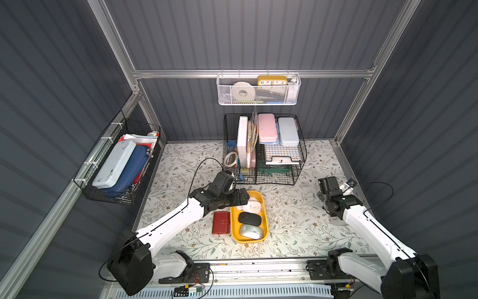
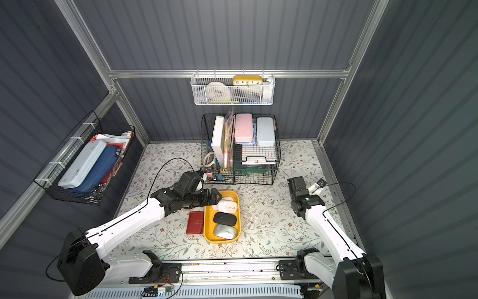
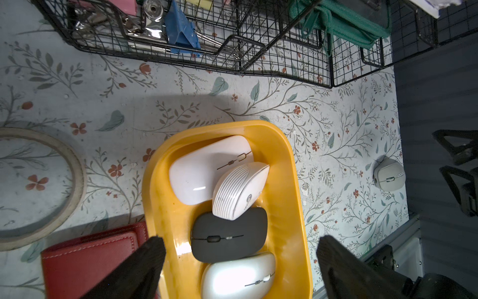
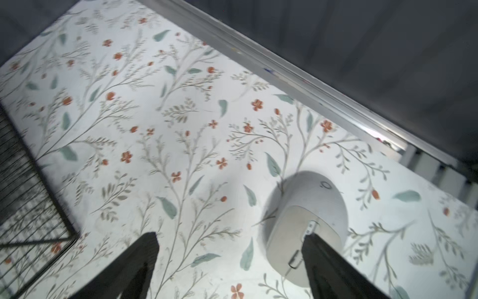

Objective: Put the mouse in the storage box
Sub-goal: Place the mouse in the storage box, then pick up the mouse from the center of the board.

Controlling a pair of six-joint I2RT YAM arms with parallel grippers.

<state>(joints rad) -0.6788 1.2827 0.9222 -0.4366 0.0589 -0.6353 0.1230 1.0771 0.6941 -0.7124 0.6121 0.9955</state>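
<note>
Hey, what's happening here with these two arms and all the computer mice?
Two robot arms are gathering computer mice into the yellow storage box. Four lie inside: two white mice, a black mouse and a silver mouse. The left gripper hangs open above the box, empty. The right gripper, open too, hovers by a grey mouse on the table.

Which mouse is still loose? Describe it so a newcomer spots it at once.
Start at the floral table, then go from the yellow tray at its middle toward the robot's right side. There, close to the right gripper, one mouse lies alone on the tabletop. It is pale grey-beige and rounded, the only mouse outside the tray.
</note>
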